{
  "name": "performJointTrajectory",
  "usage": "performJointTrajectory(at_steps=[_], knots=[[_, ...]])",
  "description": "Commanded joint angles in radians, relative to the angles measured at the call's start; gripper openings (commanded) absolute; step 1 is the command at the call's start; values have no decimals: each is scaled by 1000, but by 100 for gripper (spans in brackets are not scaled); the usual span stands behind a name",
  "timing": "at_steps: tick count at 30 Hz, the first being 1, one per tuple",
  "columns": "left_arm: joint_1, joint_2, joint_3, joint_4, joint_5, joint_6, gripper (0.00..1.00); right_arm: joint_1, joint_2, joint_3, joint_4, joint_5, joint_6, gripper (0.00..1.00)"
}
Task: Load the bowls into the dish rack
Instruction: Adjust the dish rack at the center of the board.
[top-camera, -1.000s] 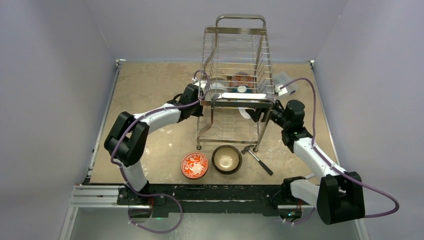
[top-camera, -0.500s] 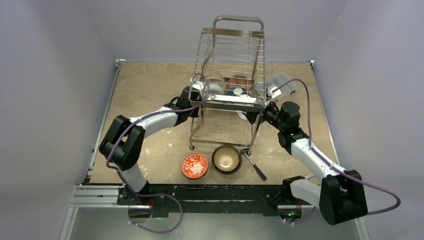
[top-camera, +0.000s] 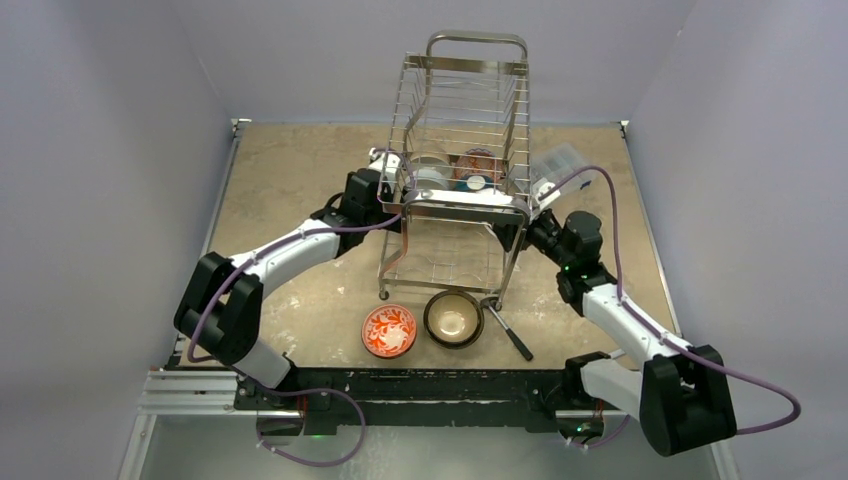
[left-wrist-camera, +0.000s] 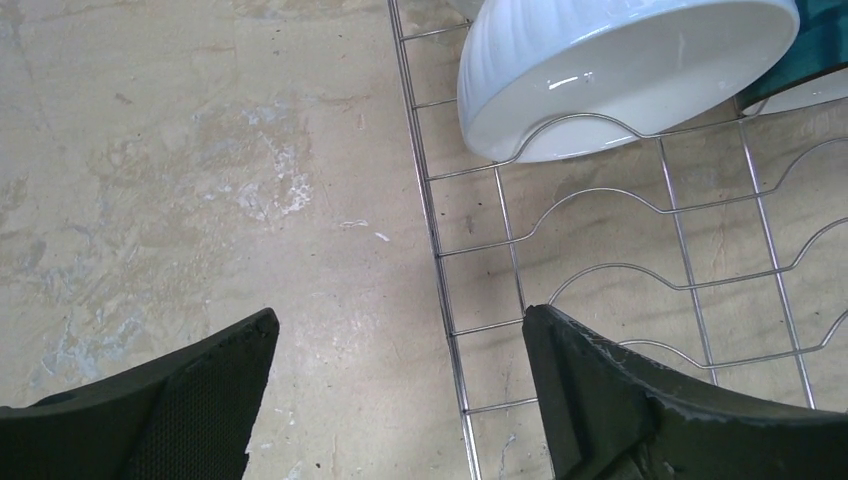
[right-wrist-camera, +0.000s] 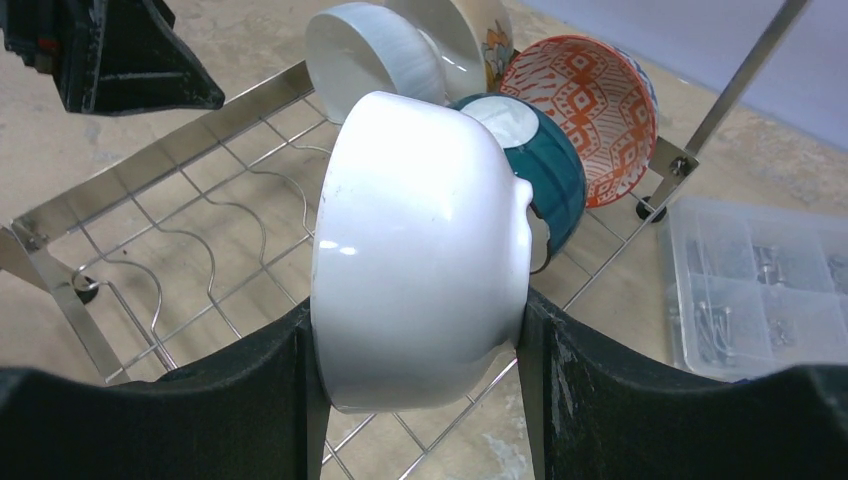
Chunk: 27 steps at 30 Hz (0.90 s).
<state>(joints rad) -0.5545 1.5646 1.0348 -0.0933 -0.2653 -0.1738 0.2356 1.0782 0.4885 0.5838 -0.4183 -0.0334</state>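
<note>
Chrome dish rack (top-camera: 466, 204) holds a ribbed bowl (left-wrist-camera: 600, 70), teal bowl (right-wrist-camera: 560, 175), orange-patterned bowl (right-wrist-camera: 585, 110); right hand (right-wrist-camera: 415, 310) clamps a glossy white bowl (right-wrist-camera: 410, 230); left hand (left-wrist-camera: 400, 315) gapes empty.

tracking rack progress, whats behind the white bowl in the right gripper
Directly behind the white bowl sits a teal bowl, then an orange-patterned bowl; a pale ribbed bowl and a cream bowl stand beside them. The teal bowl's near side is covered.
</note>
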Motion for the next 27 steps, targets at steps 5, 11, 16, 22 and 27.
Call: performJointTrajectory(at_steps=[5,11,16,22,27], knots=[[5,-78,7,78,94,-8,97,6,63,99,-4,-118,-182,0],[5,-90,-2,121,144,-5,98,9,90,130,-45,-129,-276,0],[5,-82,4,116,152,-12,98,21,106,152,-81,-102,-349,0],[5,-82,6,116,157,-15,98,44,113,162,-109,-90,-419,0],[5,-78,8,115,170,-15,98,54,112,151,-103,-106,-483,0]])
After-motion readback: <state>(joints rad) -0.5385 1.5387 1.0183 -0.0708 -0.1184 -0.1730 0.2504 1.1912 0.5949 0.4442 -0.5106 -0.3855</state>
